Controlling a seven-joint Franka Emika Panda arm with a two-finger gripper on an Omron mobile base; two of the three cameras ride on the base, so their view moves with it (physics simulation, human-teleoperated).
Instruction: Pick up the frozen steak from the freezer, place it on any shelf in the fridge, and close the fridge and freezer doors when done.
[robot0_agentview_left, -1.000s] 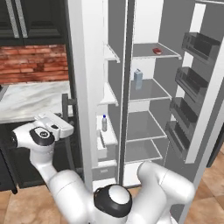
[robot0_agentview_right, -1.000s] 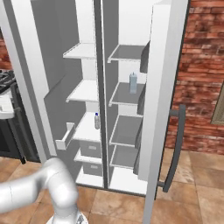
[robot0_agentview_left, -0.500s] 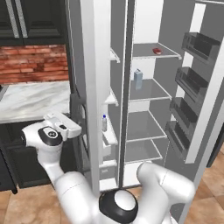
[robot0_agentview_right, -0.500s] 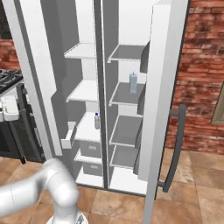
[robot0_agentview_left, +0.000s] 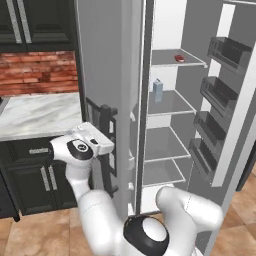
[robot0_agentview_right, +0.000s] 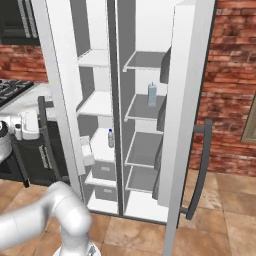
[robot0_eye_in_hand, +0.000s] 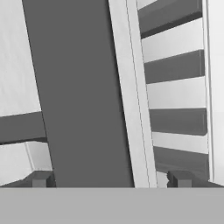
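**Steak shelved, freezer door close in hand**

Frozen steak (robot0_agentview_left: 179, 58) lies on the top shelf (robot0_agentview_left: 176, 64) of the fridge (robot0_agentview_left: 170, 120), toward the shelf's right front. So the placing step looks done; what's left, as I read it, is both doors.

Tool (robot0_agentview_left: 102, 141) is low on the left, right at the freezer door (robot0_agentview_left: 107, 75), by its dark bar handle (robot0_agentview_left: 106, 145). Hand view: the two finger tips (robot0_eye_in_hand: 41, 178) stand spread wide apart with the dark bar (robot0_eye_in_hand: 78, 92) running up between them, nothing pinched. Can't tell if the pads touch the bar.

Freezer door stands partly swung in; in the right base view its white edge (robot0_agentview_right: 60, 90) stands in front of the freezer's white shelves (robot0_agentview_right: 97, 104). A small bottle (robot0_agentview_right: 110, 138) stands on a lower freezer shelf, a pale-blue carton (robot0_agentview_left: 157, 90) on the second fridge shelf. Fridge door (robot0_agentview_left: 227, 105) is wide open, bins facing in.

Next move, my judgement: push the freezer door through to shut, via the bar or the door face, no grip needed. Then swing the arm across to the fridge door. Risk: tips snagging behind the bar as the door moves.
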